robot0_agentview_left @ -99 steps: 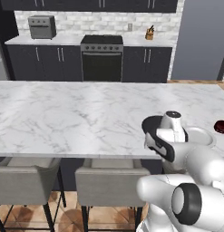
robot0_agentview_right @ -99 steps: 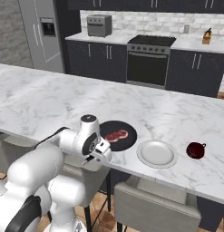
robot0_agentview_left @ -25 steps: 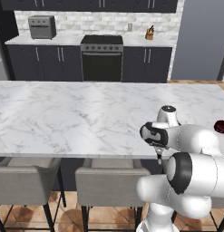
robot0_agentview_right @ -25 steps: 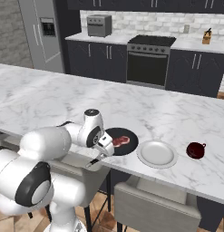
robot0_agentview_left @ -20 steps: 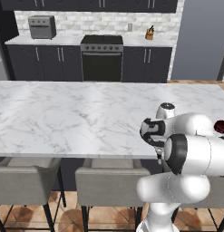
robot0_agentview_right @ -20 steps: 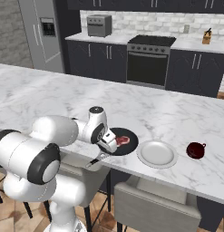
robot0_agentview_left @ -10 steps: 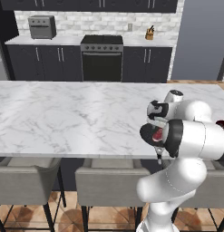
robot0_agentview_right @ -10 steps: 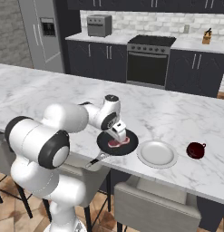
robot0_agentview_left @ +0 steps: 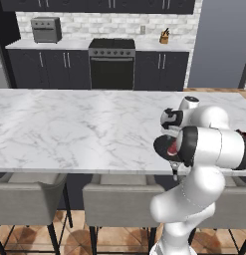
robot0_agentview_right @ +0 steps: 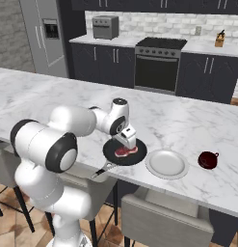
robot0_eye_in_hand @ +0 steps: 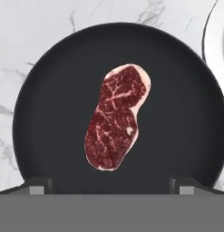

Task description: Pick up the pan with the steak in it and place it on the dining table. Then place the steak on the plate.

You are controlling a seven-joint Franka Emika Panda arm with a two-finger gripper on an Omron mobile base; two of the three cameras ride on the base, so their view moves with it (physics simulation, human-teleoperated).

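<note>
The black pan (robot0_agentview_right: 135,157) sits on the marble dining table (robot0_agentview_right: 53,101) near its front edge, its handle (robot0_agentview_right: 102,170) pointing front-left past the edge. The red marbled steak (robot0_agentview_right: 126,151) lies in the pan's middle. My gripper (robot0_agentview_right: 126,141) hangs open just above the steak, touching nothing. In the hand view the steak (robot0_eye_in_hand: 115,118) lies lengthwise on the pan (robot0_eye_in_hand: 54,99), ahead of my gripper (robot0_eye_in_hand: 111,183) and in line with the gap between its two fingertips (robot0_eye_in_hand: 41,186). The pale plate (robot0_agentview_right: 167,163) rests right beside the pan, its rim (robot0_eye_in_hand: 220,36) at the top right. My arm hides most of the pan (robot0_agentview_left: 163,145) in the left base view.
A dark red round thing (robot0_agentview_right: 207,159) stands right of the plate. Grey stools (robot0_agentview_right: 159,219) are tucked under the table's front edge. Beyond the table are the dark cabinets and the oven (robot0_agentview_right: 158,65).
My hand has swung from the pan's handle side to right over the steak, and the arm's elbow has folded in. The jaws stay wide. Pan and steak have shifted a little towards the table's front edge; the plate has not moved.
</note>
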